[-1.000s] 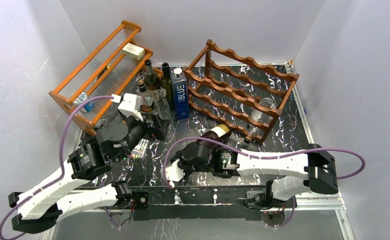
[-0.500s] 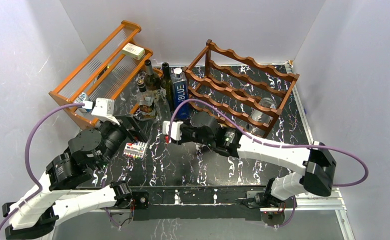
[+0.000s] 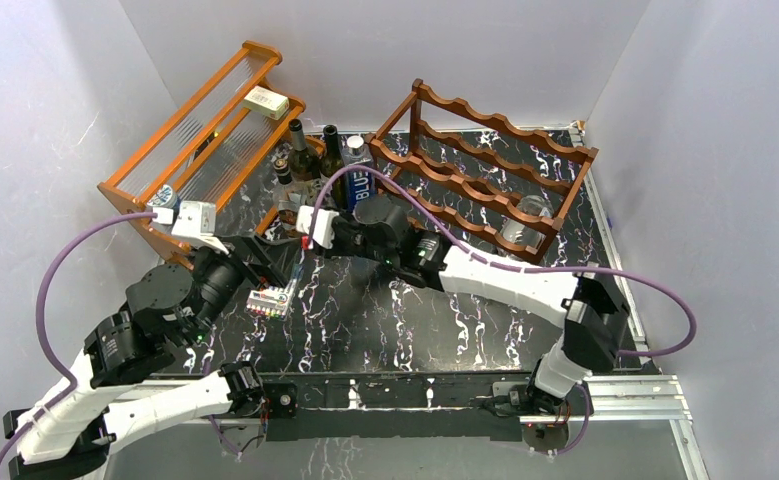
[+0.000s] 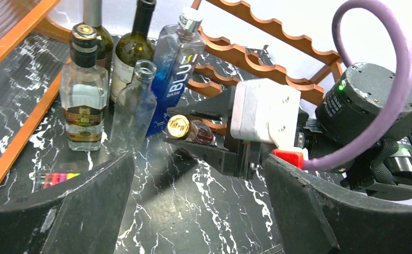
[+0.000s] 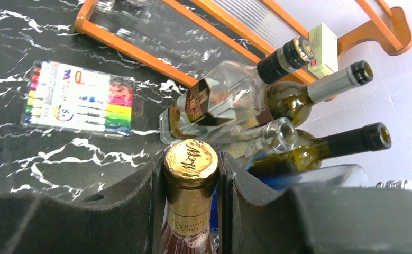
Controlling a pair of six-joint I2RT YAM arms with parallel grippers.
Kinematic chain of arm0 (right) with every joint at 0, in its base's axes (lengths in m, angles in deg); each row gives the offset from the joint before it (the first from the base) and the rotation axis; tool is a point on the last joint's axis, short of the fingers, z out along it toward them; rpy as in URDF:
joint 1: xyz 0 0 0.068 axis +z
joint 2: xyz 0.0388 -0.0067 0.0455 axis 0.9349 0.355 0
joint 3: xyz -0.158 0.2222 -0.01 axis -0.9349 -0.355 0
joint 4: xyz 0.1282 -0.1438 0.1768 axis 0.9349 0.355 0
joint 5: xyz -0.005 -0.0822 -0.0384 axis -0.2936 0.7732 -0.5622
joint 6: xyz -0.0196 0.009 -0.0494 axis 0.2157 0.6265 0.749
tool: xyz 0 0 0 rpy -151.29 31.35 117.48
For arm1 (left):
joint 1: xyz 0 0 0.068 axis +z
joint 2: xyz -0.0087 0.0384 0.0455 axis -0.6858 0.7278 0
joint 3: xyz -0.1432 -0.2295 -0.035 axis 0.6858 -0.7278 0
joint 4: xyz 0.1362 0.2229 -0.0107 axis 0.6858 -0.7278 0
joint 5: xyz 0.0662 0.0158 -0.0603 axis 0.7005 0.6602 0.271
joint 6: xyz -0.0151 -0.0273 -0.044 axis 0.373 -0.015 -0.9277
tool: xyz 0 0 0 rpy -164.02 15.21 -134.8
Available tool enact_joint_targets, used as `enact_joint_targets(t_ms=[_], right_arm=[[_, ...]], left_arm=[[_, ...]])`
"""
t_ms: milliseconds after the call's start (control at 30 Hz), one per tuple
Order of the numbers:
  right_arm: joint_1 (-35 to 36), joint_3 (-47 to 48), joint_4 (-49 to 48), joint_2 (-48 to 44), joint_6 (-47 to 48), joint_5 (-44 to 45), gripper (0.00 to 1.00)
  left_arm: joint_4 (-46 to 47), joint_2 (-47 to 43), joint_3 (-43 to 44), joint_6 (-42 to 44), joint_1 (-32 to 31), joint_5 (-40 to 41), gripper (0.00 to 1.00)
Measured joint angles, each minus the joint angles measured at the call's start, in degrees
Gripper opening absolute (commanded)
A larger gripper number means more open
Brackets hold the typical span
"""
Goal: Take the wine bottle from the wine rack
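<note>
Over the table's (image 3: 415, 320) left-centre, the right gripper (image 5: 191, 174) is clamped on the neck of the wine bottle (image 4: 185, 128), with the gold foil cap poking out past the fingertips. Bottle lies roughly level in the air, close to the wine rack (image 3: 510, 125) at back right. Its cap end is near the standing blue bottle (image 4: 174, 79) and clear bottle (image 4: 135, 100). Left gripper (image 4: 195, 169) has jaws spread wide, nothing between them, facing the cap, near the marker pack (image 3: 270, 300).
</note>
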Motion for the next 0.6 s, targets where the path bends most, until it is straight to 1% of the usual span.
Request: enact_joint_targets(t_ms=[167, 367, 600], right_arm=[[-1.36, 3.3, -2.25, 3.39, -2.54, 0.46, 0.0], [-3.5, 5.09, -5.07, 4.72, -7.39, 1.29, 0.0], [-4.22, 6.88, -6.51, 6.08, -10.08, 1.29, 0.0]], left_arm=[[-0.63, -1.01, -0.28, -0.57, 0.22, 0.15, 0.91], [-1.11, -1.14, -0.35, -0.81, 0.22, 0.04, 0.91], [-1.2, -1.09, -0.48, -0.81, 0.22, -0.02, 0.91]])
